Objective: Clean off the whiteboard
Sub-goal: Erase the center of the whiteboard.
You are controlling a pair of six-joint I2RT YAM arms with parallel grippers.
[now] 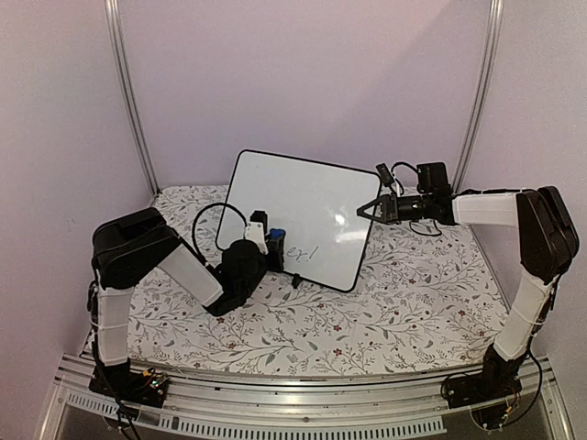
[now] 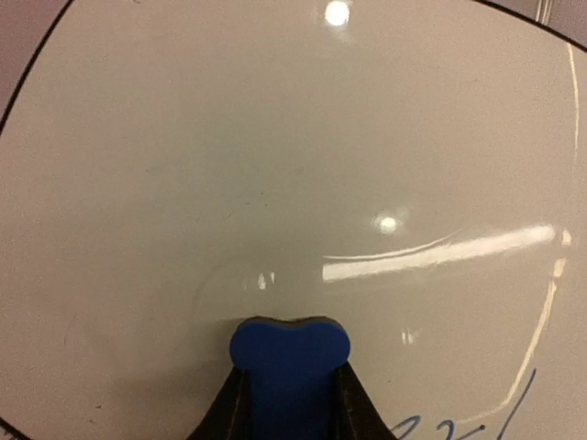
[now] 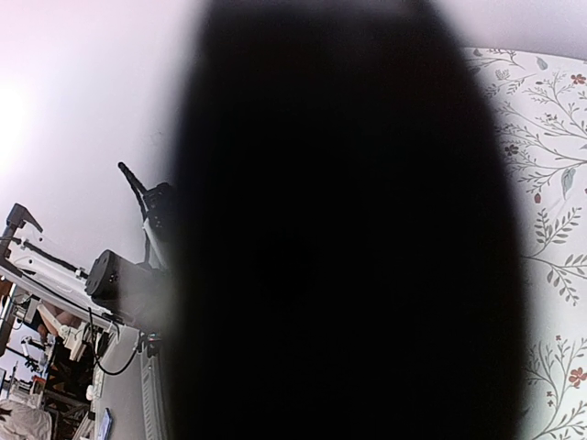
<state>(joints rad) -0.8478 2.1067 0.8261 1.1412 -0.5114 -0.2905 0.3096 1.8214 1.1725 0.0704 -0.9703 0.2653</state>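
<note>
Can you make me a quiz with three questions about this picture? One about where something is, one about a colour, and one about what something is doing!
1. Where is the writing that is left on the whiteboard?
A. Near its bottom edge
B. In its top left corner
C. Along its top edge

2. What colour is the eraser?
A. Red
B. Blue
C. Yellow

3. What is the left gripper doing?
A. Hanging open above the table
B. Shut on the eraser
C. Holding a pen

Answers:
1 A: the top view shows the scribble low on the board.
2 B: the left wrist view shows a blue block.
3 B: it squeezes the eraser's sides and holds it against the board.
</note>
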